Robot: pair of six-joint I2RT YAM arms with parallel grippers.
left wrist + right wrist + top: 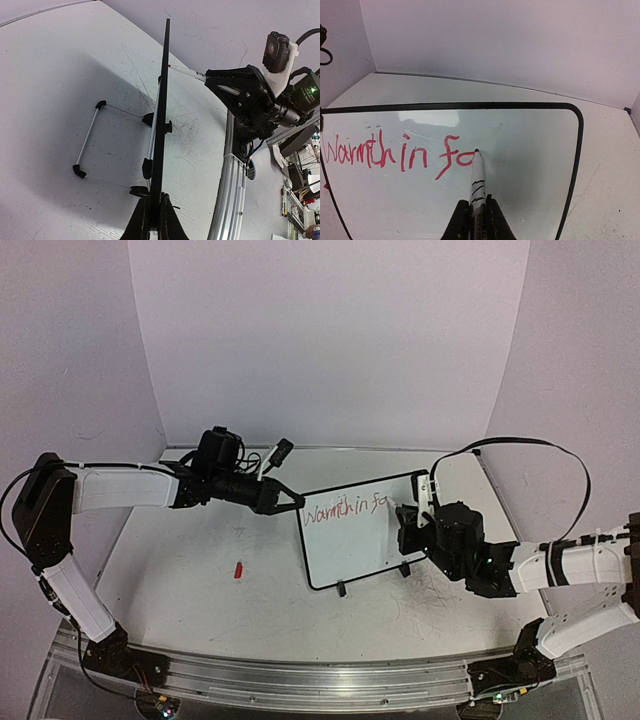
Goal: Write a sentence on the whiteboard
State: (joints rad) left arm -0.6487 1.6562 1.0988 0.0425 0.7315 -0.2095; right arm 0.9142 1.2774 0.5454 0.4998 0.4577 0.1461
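Note:
The whiteboard (350, 540) stands tilted on its clip feet at mid table. It also shows in the right wrist view (520, 135), and edge-on in the left wrist view (163, 110). The sentence (400, 155) reads "Warmth in fa" in red; it shows small in the top view (343, 509). My left gripper (159, 220) is shut on the whiteboard's left edge (298, 504). My right gripper (477, 220) is shut on a white marker (478, 182) whose red tip touches the board at the last letter. The right gripper (412, 525) is at the board's right side.
A red marker cap (238, 569) lies on the tabletop left of the board. White walls enclose the table at back and sides. A metal rail (320, 675) runs along the near edge. The board's wire stand (92, 142) rests on the table behind it.

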